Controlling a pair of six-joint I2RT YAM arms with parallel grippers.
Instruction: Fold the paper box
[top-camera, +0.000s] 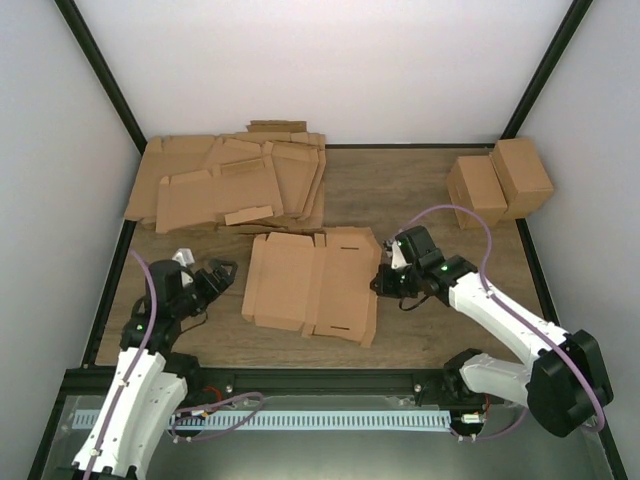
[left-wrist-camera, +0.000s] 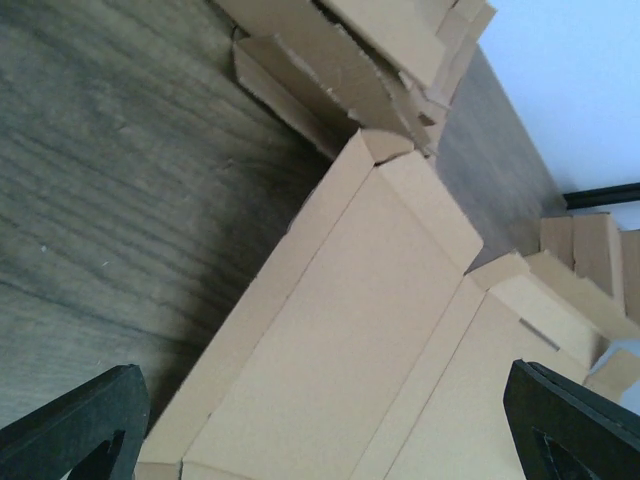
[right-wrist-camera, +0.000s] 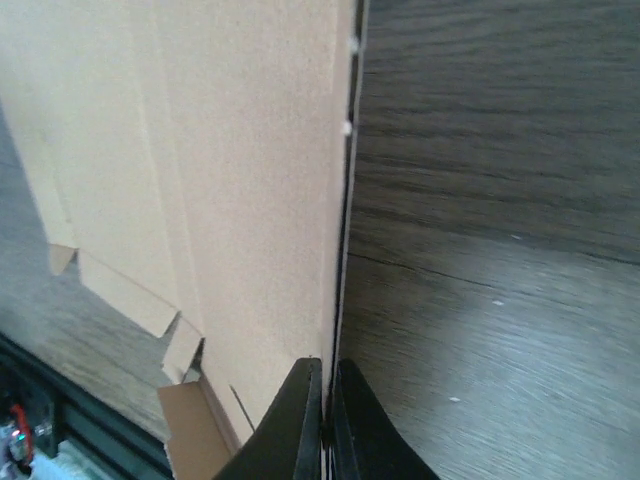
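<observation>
Two hands flank the box (top-camera: 310, 285), which lies nearly flat at the middle of the desk (top-camera: 420, 200), most panels and flaps not yet raised. At left, the left hand (top-camera: 214, 272) hovers just beside the box's left edge, jaws spread wide and empty; in its wrist view the box (left-wrist-camera: 370, 330) fills the space ahead of the fingers (left-wrist-camera: 80, 425), untouched. Behind it, at the back left, lies a loose heap of sheets (top-camera: 230, 180). At the box's right edge, the right hand (top-camera: 385, 282) is pinched narrow on the cardboard; its wrist view shows the fingers (right-wrist-camera: 300, 420) closed on the thin edge of the box (right-wrist-camera: 230, 150). Two cartons (top-camera: 500, 180) stand side by side at the far right. Judged from this layout, folding is at an early stage, with one side gripped and the other free. The next move probably calls for the left hand to catch the left flap and turn it up along its crease while the right grip stops the box from sliding.
</observation>
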